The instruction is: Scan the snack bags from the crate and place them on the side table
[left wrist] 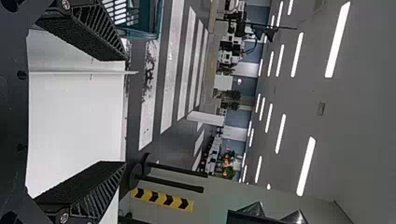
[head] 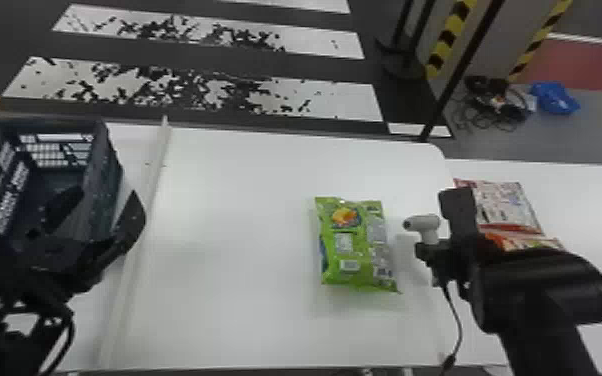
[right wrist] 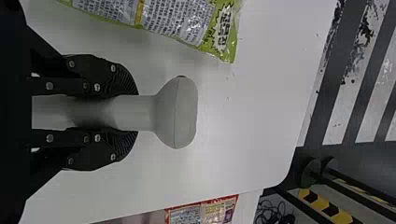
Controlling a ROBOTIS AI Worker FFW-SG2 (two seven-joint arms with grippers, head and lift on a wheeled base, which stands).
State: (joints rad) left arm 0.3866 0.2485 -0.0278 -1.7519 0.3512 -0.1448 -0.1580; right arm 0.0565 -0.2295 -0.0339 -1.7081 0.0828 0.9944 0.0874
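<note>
My left gripper (head: pixel 99 212) is at the near side of the dark crate (head: pixel 106 160), fingers apart; in the left wrist view the left gripper (left wrist: pixel 122 112) has nothing between its fingers, and the crate (left wrist: pixel 153 21) stands beyond one of them. A green snack bag (head: pixel 357 247) lies flat on the white table. To its right, my right gripper (head: pixel 432 250) grips the grey scanner (head: pixel 424 223), whose head points toward the bag's side. In the right wrist view the right gripper (right wrist: pixel 128 113) is shut on the handle of the scanner (right wrist: pixel 180 113), near the green bag (right wrist: pixel 187 21).
Red-edged snack bags (head: pixel 510 205) lie on the side table (head: pixel 590 200) at the right, partly behind my right arm. A pale raised strip (head: pixel 152 185) crosses the table beside the crate. Black posts and striped barriers (head: pixel 455 30) stand beyond the tables.
</note>
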